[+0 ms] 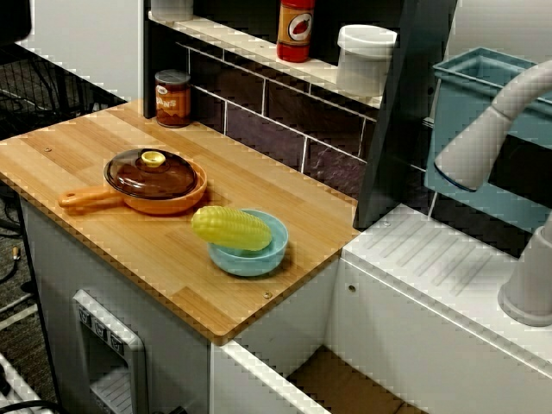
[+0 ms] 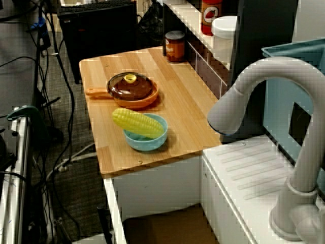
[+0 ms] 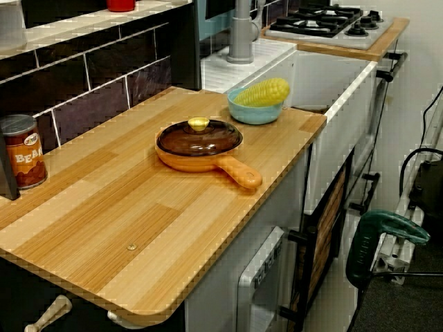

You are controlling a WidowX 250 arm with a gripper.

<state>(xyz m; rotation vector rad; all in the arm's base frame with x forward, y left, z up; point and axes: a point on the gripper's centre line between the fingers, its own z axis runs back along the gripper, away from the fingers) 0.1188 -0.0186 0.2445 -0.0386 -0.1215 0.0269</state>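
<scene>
Well, only a dark part of the arm shows, at the top left edge of one view, so I cannot tell whether the tool is spread or pressed together. The corn (image 1: 231, 228) lies on its side across the blue bowl (image 1: 250, 263), resting on the rim and overhanging it; I judge it too long to drop inside. The bowl stands near the table (image 1: 285, 194) corner closest to the sink, just beside the orange pan (image 1: 164, 200) but apart from it. The brown lid (image 1: 151, 175) sits square on the pan, knob up, and the handle (image 3: 239, 173) points away from the bowl. A can (image 1: 172, 98) stands upright against the tiled back wall, well apart from the rest. Hidden: the bowl's inside under the corn and whatever the pan holds beneath the dark lid. In the view from above, the red bottle (image 1: 296, 30) on the shelf is cut off at the top and the faucet (image 1: 492, 129) at the right edge. The green-handled object (image 3: 377, 238) low in the view along the table I cannot identify.
</scene>
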